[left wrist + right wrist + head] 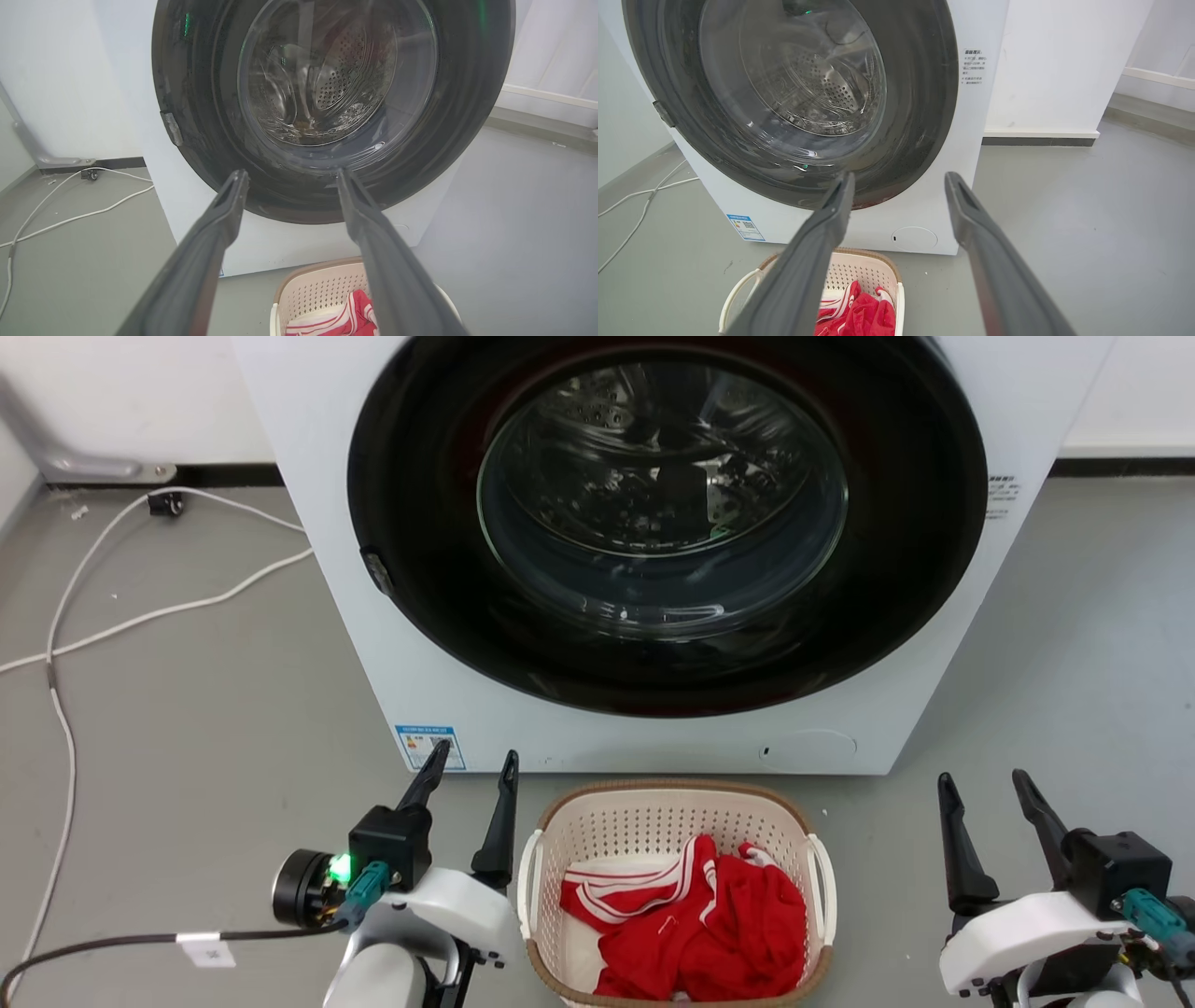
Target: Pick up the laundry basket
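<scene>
Evidently the reach is under way, so each gripper should drop and turn inward to the white loop handle on its own side, close fully round it, and both should lift together so the load stays level. The left gripper (473, 753) and right gripper (983, 777) sit low at either side, fingers spread, holding nothing, pointing forward. The left one is just beside the near handle (530, 882); the right one is well apart from its handle (825, 887) and has further to travel. Between them the laundry basket (653, 821) rests on the grey floor (205, 728), a red garment (719, 924) inside. Just behind it stands the washing machine (448, 709), door shut.
</scene>
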Controlling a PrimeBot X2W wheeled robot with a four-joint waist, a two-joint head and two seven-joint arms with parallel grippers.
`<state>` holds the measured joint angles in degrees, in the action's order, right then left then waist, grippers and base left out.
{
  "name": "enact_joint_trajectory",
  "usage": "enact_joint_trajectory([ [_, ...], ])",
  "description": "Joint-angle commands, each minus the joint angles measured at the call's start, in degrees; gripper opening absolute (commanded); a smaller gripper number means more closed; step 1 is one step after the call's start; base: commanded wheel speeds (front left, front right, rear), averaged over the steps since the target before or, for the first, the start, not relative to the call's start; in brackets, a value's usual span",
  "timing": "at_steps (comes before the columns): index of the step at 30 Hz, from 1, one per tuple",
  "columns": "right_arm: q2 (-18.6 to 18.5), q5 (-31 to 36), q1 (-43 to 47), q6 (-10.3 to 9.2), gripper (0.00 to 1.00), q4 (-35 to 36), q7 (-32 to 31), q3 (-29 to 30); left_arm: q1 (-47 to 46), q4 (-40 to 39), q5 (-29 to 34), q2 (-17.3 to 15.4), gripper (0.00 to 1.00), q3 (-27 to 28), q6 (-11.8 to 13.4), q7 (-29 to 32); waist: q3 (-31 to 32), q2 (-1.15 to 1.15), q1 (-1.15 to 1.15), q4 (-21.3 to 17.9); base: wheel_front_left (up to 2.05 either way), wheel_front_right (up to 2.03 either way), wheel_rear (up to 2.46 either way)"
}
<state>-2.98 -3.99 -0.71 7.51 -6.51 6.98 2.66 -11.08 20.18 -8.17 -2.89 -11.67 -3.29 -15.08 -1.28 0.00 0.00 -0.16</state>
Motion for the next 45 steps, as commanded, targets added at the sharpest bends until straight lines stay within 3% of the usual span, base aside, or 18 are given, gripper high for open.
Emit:
enact_joint_trajectory([
  [1,0.16,0.29,-1.14,-0.03,1.00,-0.53,-0.47,0.55,-1.73,1.07,0.37,0.02,1.00,-0.34,-0.02,-0.13,-1.95,0.00,0.00,-0.21,0.00,0.00,0.00],
  [10,0.13,0.05,-5.57,-0.04,1.00,-6.17,-1.47,2.60,-8.36,10.02,0.02,0.01,1.00,-1.56,-0.45,-0.13,-12.08,0.00,0.00,-1.67,0.00,0.00,0.00],
  [24,0.11,-2.35,-18.42,-0.04,1.00,-23.03,0.74,-0.14,-21.88,30.50,-3.57,-1.24,1.00,-1.93,-3.72,0.18,-28.85,0.00,0.00,-3.76,0.00,0.00,0.00],
  [34,0.06,-6.31,-32.40,-0.04,1.00,-39.71,2.18,-5.74,-33.25,41.12,-8.04,-3.26,1.00,-5.21,-4.21,2.17,-39.89,0.00,0.00,-4.96,0.00,0.00,0.00],
  [45,0.08,-12.07,-46.70,-0.04,1.00,-53.12,-0.40,-15.12,-43.02,43.60,-17.90,-7.38,1.00,-12.98,-4.24,10.15,-46.52,0.00,0.00,-5.74,0.00,0.00,0.00],
])
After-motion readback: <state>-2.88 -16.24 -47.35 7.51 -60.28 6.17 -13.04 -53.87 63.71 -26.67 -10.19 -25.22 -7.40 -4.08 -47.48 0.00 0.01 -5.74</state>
